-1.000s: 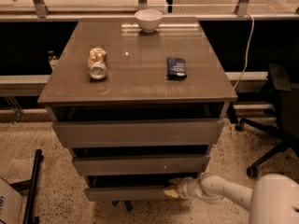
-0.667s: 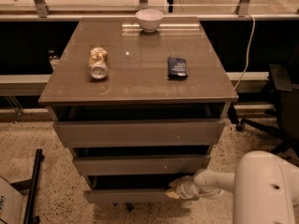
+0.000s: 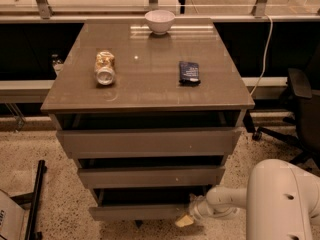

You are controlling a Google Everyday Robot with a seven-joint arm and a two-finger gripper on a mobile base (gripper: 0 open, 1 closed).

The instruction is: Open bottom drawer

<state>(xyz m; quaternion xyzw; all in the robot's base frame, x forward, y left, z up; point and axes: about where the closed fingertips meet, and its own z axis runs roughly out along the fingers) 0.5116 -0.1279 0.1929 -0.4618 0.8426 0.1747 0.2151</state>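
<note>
the bottom drawer (image 3: 137, 212) is the lowest of three grey-brown fronts in the cabinet (image 3: 65, 104), below the middle drawer (image 3: 150, 176) and top drawer (image 3: 147, 142); a dark gap shows above its front. the gripper (image 3: 186, 219) sits low, at the right end of that front, just above the speckled floor (image 3: 50, 149), on a white arm (image 3: 227, 200) entering from the lower right. the gripper is released. on the cabinet top: a can (image 3: 105, 68) lying on its side, a dark packet (image 3: 189, 72), a white bowl (image 3: 160, 21) at the rear edge
</note>
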